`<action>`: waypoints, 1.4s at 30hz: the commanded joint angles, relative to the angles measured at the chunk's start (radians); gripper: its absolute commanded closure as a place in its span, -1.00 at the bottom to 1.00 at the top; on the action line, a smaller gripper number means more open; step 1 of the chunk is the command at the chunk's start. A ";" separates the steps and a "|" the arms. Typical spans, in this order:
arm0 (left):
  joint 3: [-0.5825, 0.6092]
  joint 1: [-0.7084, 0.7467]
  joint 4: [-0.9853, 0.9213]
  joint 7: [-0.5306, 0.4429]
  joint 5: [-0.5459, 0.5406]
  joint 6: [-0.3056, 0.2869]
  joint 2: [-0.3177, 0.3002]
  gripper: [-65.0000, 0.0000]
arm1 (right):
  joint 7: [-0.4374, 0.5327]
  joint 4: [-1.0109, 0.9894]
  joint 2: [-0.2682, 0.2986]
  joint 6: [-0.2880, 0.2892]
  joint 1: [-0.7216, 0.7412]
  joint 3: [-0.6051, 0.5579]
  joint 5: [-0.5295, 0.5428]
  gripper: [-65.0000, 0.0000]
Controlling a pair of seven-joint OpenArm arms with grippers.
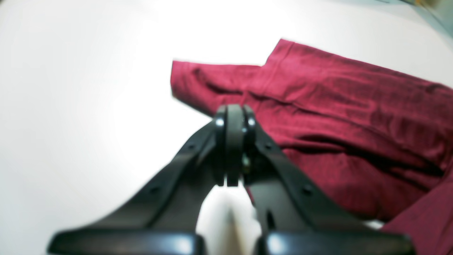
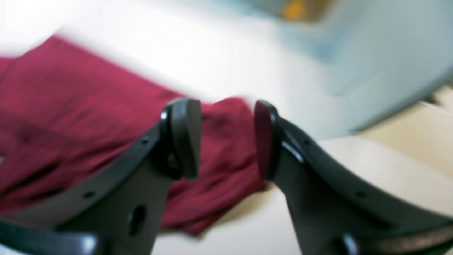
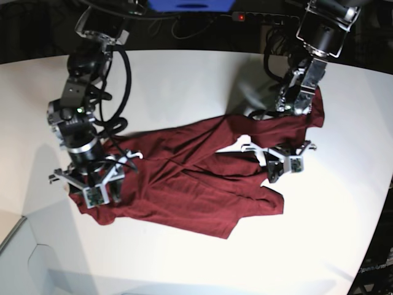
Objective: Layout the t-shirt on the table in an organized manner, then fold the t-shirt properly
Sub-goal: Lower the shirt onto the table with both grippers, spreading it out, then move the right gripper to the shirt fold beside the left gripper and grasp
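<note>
shirt: the t-shirt point(image 3: 196, 184) is spread across the middle of the table point(image 3: 184, 80), pretty rumpled, not laid flat yet. Folds and overlaps can be seen through the middle.

long axis: it runs roughly side to side in the base view, tilted a bit, with the low end by the right arm and the high end climbing toward the left arm's base.

right gripper: the right gripper point(image 2: 226, 138) is seen with its jaws spread apart and nothing between them. In its wrist view a cloth edge sits just beyond the fingertips point(image 2: 185, 134), so the cloth looks let go rather than pinched. In the base view it hovers right over the shirt's end on that side.

left gripper: the left gripper point(image 1: 233, 145) is pressed fully together, and no cloth can be made out between the pads. The shirt lies ahead and off to one side of it in the wrist view, with a hem corner just past the tips.

which arm is nearer: both are over the shirt, one at each end. The right one is judged better placed for a re-grab, since its jaws are already apart over an edge.

step in hand: still the laying-out part, probably. No folding has been started.

next move: it turns on the ends being pulled apart along that side-to-side axis, so the bunched middle gets flattened.
</note>
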 commanded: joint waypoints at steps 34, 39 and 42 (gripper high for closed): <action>0.012 -0.051 -0.020 -0.012 0.054 0.001 -0.013 0.99 | 0.039 -0.125 -0.004 0.128 -0.194 -0.462 0.005 -0.04; 0.008 -0.051 -0.014 0.064 0.054 -0.001 -0.008 0.99 | 0.040 -0.132 0.001 0.128 -0.189 -0.533 0.005 -0.05; 0.008 -0.051 -0.006 0.069 0.047 -0.001 -0.008 0.99 | 0.042 -0.136 -0.003 0.128 -0.188 -0.565 0.005 -0.05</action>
